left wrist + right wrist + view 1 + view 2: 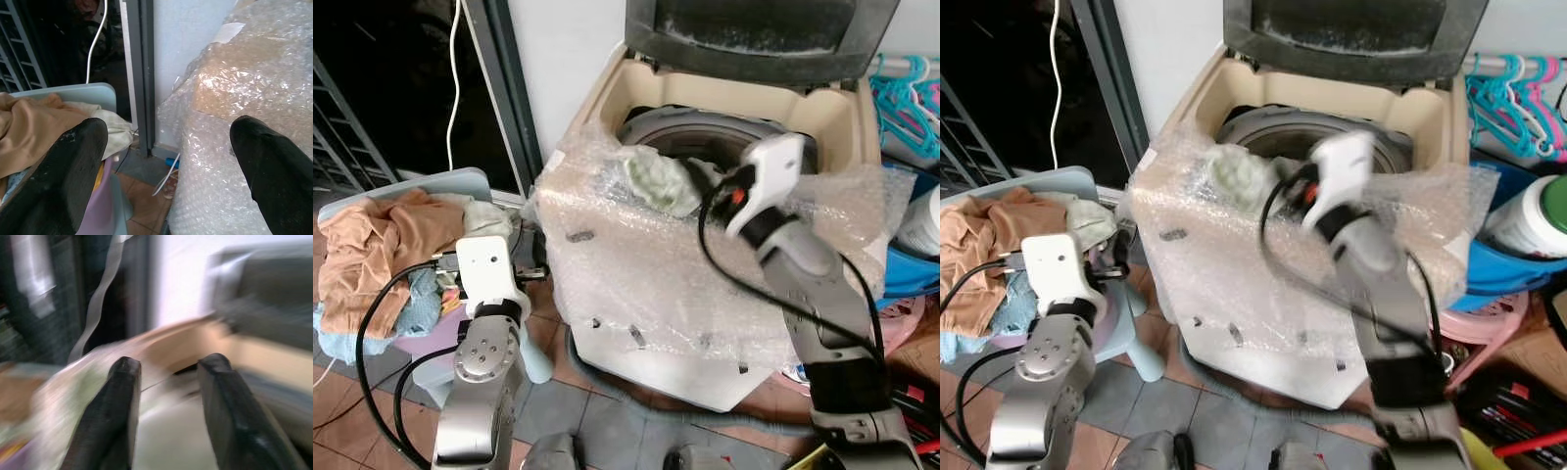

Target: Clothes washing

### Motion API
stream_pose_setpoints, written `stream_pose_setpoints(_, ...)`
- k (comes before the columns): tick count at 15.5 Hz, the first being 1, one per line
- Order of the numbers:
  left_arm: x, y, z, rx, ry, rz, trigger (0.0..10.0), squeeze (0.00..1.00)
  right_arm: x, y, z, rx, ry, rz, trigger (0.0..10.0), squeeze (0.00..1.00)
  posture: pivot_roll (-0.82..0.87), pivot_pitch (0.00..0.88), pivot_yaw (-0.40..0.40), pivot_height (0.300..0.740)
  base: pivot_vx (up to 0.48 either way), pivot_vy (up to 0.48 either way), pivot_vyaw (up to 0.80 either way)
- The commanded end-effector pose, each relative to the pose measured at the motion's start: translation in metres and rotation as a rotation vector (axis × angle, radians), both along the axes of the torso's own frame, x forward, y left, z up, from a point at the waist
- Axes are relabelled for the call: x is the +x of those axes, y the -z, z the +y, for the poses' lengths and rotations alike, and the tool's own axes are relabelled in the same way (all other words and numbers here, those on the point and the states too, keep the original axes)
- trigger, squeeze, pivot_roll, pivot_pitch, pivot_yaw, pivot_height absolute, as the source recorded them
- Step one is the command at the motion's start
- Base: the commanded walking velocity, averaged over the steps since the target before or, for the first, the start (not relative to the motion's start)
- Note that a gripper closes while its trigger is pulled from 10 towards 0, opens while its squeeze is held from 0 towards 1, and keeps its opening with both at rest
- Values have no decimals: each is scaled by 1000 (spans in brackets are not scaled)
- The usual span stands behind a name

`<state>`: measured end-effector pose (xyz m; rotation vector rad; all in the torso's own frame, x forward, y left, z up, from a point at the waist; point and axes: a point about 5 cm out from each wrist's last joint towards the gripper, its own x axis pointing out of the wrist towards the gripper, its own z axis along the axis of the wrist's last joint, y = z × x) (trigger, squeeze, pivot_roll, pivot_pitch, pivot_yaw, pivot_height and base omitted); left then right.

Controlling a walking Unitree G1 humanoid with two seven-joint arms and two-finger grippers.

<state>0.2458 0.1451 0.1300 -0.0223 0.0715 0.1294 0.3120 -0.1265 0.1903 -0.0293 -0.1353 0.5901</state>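
Head view, washer: top-loader wrapped in bubble wrap, lid up, drum open at 12 o'clock.
Head view, cloth: pale green, held up by the right gripper in front of the drum.
Head view, basket: pale blue, at 9 o'clock, heaped with an orange garment and other clothes.
Head view, right arm: raised over the washer's front edge, motion-blurred.
Head view, hangers: teal, at 2 o'clock.
Left wrist view, left gripper: fingers wide apart, nothing between them, hanging between basket and washer.
Right wrist view, right gripper: blurred; fingers apart, holding the pale green cloth, aimed at the drum rim.
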Motion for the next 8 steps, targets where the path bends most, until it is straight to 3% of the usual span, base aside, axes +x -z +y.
stream_pose_setpoints(1,1,0,1,13,-5,-2,10000,0,-4,16,3,-79,-56,83,10000,1000,-14,64,26,740,0,0,0)
stream_pose_setpoints(2,1,-1,0,13,-3,-4,10000,0,-3,27,0,-135,-36,121,10000,1000,-14,64,26,740,0,0,0)
stream_pose_setpoints(3,1,-1,0,13,-3,-3,10000,0,-2,32,-2,-131,-20,168,10000,1000,-14,64,26,740,0,0,0)
stream_pose_setpoints(4,1,0,0,13,-7,-3,10000,0,-1,34,-4,-142,-2,167,10000,1000,-14,64,26,740,0,0,0)
stream_pose_setpoints(6,1,0,1,16,-20,2,10000,0,9,27,-16,-173,165,108,10000,1000,-7,63,21,740,0,0,0)
stream_pose_setpoints(7,1,1,2,22,-30,13,10000,0,20,3,-37,-76,389,-6,10000,1000,-7,64,21,740,0,0,0)
stream_pose_setpoints(8,1,1,2,23,-30,13,10000,0,23,-9,-44,-5,448,-38,10000,1000,-8,63,21,740,0,0,0)
